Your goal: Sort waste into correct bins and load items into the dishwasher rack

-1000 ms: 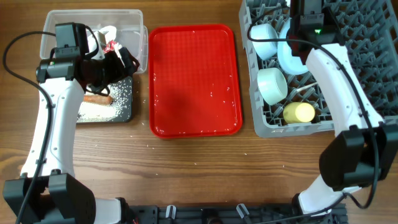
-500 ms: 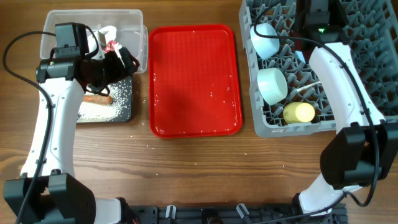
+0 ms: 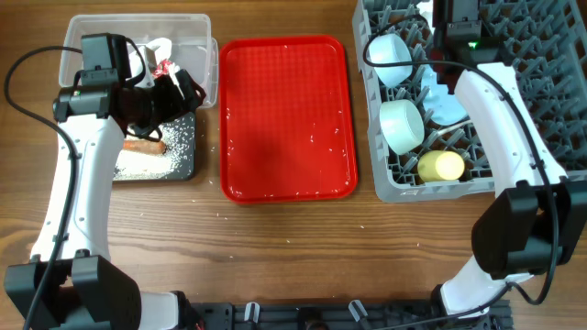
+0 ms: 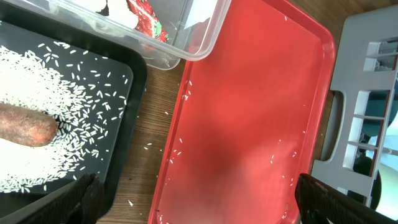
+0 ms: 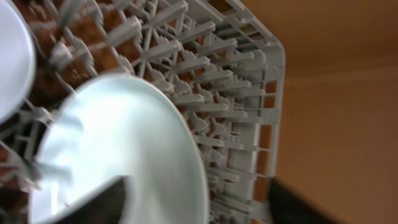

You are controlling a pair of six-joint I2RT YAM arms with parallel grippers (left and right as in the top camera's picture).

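The grey dishwasher rack (image 3: pixel 541 82) at the right holds two pale bowls (image 3: pixel 390 60) (image 3: pixel 401 126), a yellow cup (image 3: pixel 440 165) and the pale-blue plate (image 3: pixel 447 103), which leans among the pegs. In the right wrist view the plate (image 5: pixel 124 149) is blurred. My right gripper (image 5: pixel 199 208) is open, its jaws wide apart beside the plate's rim. My left gripper (image 4: pixel 199 205) is open and holds nothing, to the left of the red tray. The black bin (image 3: pixel 183 160) holds rice grains (image 4: pixel 56 81) and the carrot-like stick (image 4: pixel 25 124). The clear bin (image 3: pixel 138 32) holds the red-and-white wrapper (image 4: pixel 146 15).
A flat red tray (image 3: pixel 287 117) with a few stray grains lies between the bins and the rack. Loose grains dot the wooden table (image 3: pixel 303 247) near the tray. The right arm (image 3: pixel 500 119) stretches over the rack's middle.
My right gripper has opened and let go of the plate, which now rests lower among the rack's pegs. The left arm has not moved.
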